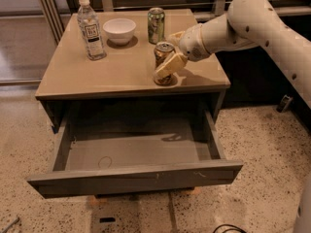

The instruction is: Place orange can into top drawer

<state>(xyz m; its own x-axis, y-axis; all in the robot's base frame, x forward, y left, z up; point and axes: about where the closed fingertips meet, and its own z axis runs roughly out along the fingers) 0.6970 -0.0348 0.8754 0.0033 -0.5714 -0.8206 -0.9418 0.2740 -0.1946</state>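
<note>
Camera view
Orange can (164, 50): a slim drink can with a brown-orange and dark body and a silver top with a pull tab. It stands upright on the counter (97, 74), close to the front edge and nearer the front right corner than the left one.
Gripper (166, 57): it is at the orange can and comes in from the right side. One tan finger (170, 66) lies across the front of the can and the other shows just behind it. The can sits between the two, and they are starting to close but still wide open.
Arm (252, 23): white and thick. It reaches over the right edge of the counter down to the can.
Top drawer (136, 178): dark grey, pulled far out under the front edge of the counter. Its grey inner floor faces up, directly below and in front of the can.
Green can (156, 25): upright near the back edge, behind the orange can and apart from it.
White bowl (119, 30): near the back edge, left of the green can.
Water bottle (91, 28): clear with a white cap, upright toward the back left corner.
In the way: the front edge of the counter lies between the can and the open drawer.
</note>
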